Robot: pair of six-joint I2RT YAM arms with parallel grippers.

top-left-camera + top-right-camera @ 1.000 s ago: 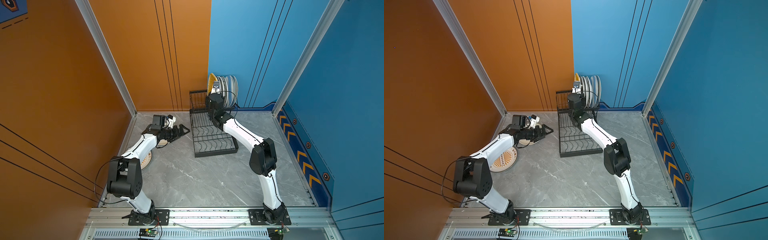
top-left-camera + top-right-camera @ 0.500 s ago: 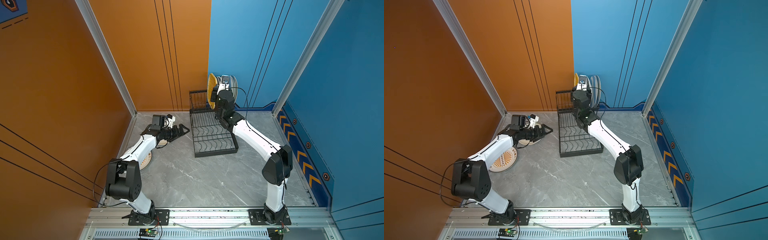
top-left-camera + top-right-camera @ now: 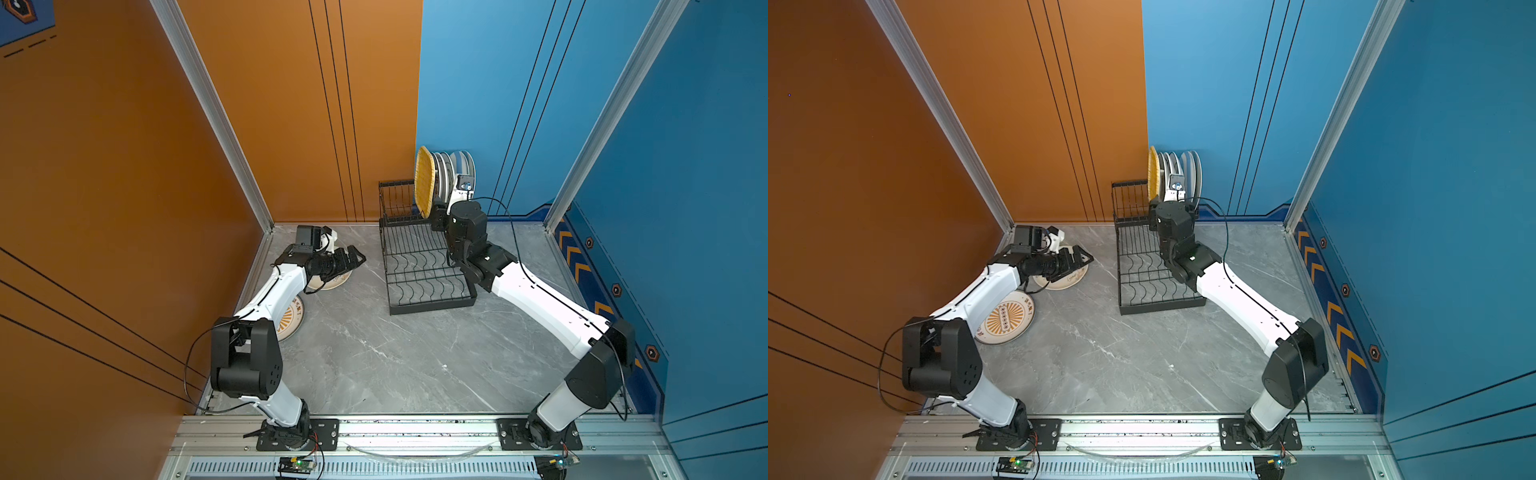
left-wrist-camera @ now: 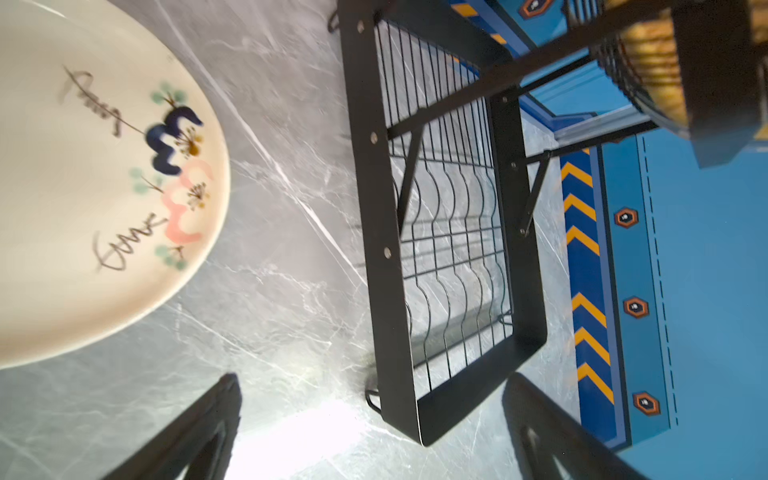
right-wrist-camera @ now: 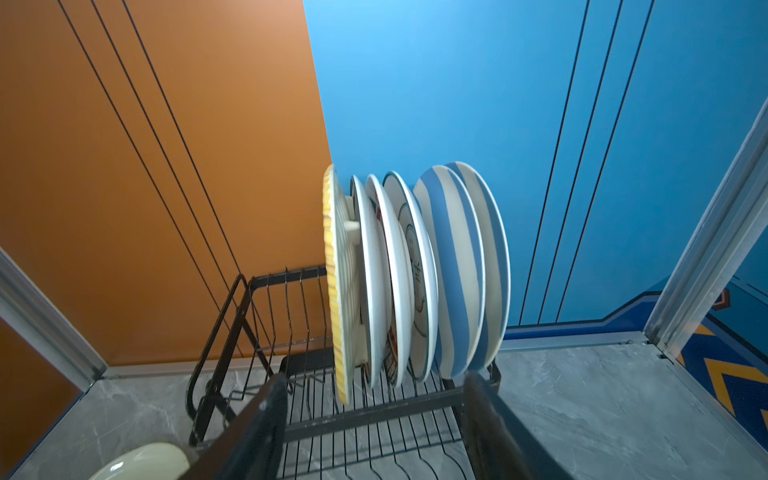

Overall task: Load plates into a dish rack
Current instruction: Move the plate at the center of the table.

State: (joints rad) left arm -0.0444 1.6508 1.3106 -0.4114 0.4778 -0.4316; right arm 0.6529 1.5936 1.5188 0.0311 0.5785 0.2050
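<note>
From my seat the grey marble tabletop (image 3: 374, 365) fills the lower middle of both top views. At its back, near the corner where the orange and blue walls meet, stands the black wire dish rack (image 3: 432, 305).

On the rack's raised rear tier six dishes stand on edge in a row. The yellow woven tray (image 3: 424, 183) is on the orange-wall end, three white plates (image 5: 376, 282) come next, and two blue-and-white striped plates (image 5: 457, 270) are on the far end. The flat lower tier of wavy wires holds nothing.

Two dishes lie flat on the table on my left side: an orange sunburst plate (image 3: 1005, 318), partly under the left arm, and a cream floral plate (image 4: 104, 187) nearer the rack.

My right gripper (image 5: 374, 380) sits high in front of the loaded row, its jaws well spread and gripping nothing. My left gripper (image 4: 370, 386) hangs over the floral plate's rim, pointing at the rack. It is fully spread and empty.
</note>
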